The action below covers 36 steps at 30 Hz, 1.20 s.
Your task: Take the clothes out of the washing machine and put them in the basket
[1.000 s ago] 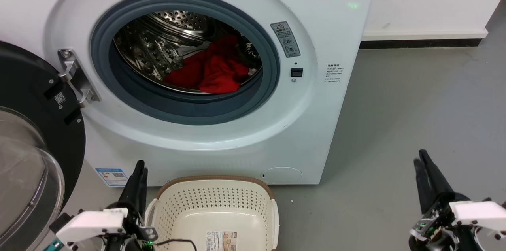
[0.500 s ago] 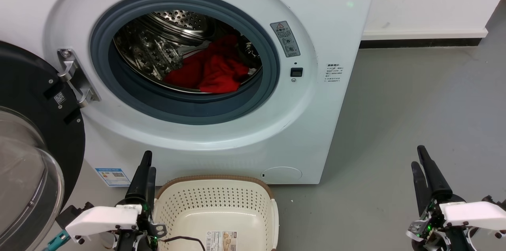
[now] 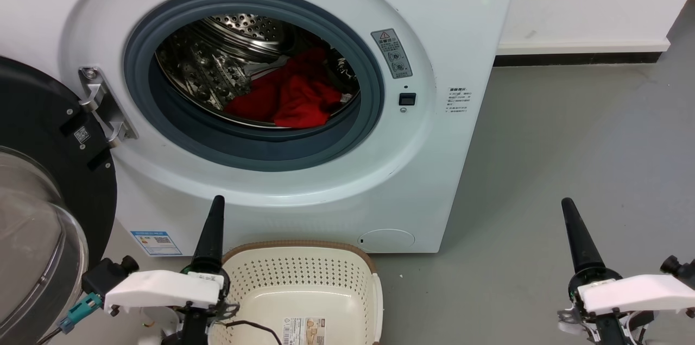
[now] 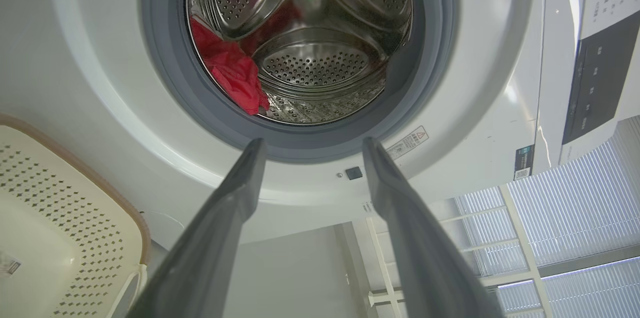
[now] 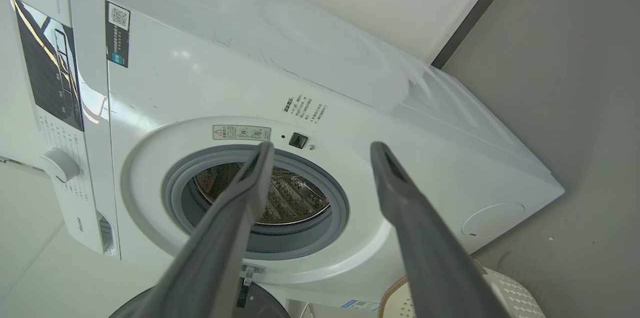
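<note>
The red clothes (image 3: 293, 98) lie crumpled on the floor of the steel drum (image 3: 217, 68), toward the right side of the opening, just inside the grey rubber ring (image 3: 260, 152). Both arms hang low in front of the washing machine (image 3: 434, 171). The left gripper (image 4: 314, 141) points up at the opening with its fingers spread and nothing between them. The right gripper (image 5: 322, 145) is likewise spread and empty, well off to the side.

The step in hand looks like the reach into the drum. It would go best through the middle of the ring, closing on a thick fold of the mound (a thin edge may slip), then lifting the fabric over the ring's lower lip before drawing back.

The open door (image 3: 32, 133) crowds the left arm's outer side. The basket (image 3: 296, 245) sits just beside that arm, directly under the opening, so the drop is short. Bare floor (image 3: 543, 144) gives the right arm free room.
</note>
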### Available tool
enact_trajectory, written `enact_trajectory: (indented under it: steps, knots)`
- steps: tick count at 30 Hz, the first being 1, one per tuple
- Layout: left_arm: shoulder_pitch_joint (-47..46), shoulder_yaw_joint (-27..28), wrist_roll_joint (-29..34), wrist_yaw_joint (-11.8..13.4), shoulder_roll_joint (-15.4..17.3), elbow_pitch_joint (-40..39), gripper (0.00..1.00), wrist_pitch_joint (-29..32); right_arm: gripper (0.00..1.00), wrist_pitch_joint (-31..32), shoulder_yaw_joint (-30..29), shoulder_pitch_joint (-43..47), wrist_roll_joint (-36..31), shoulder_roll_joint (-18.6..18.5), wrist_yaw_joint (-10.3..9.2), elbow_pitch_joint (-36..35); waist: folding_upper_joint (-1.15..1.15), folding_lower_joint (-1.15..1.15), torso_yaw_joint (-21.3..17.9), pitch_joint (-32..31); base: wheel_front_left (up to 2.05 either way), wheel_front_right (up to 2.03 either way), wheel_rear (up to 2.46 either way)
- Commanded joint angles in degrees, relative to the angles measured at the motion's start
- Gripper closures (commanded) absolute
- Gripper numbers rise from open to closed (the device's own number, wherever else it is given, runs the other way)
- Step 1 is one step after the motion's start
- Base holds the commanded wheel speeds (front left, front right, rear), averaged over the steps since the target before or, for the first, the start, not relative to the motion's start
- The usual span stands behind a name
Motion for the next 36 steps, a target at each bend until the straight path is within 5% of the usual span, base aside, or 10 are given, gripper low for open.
enact_trajectory:
  steps: [1, 16, 36]
  knots:
    - [-1.63, -0.74, 2.67, 0.56, 0.14, -1.37, 0.0, -0.64, 0.0, -0.6, 0.38, -0.61, -3.3, -0.06, 0.0, -1.5, 0.0, 0.0, 0.0, -0.01, 0.0, 0.0, 0.0]
    - [-1.75, -4.06, 19.16, 3.53, 0.14, -2.12, 0.0, -3.68, 0.0, -3.66, 1.16, 0.91, -22.38, -0.04, 0.0, -2.95, 0.0, 0.0, 0.08, -0.09, 0.0, 0.0, 0.0]
    - [-1.88, -5.69, 36.01, 5.21, 0.14, -2.4, 0.0, -7.09, 0.0, -6.34, 2.12, 2.19, -38.01, -0.02, 0.0, -4.01, 0.0, 0.0, 0.31, -0.16, 0.0, 0.0, 0.0]
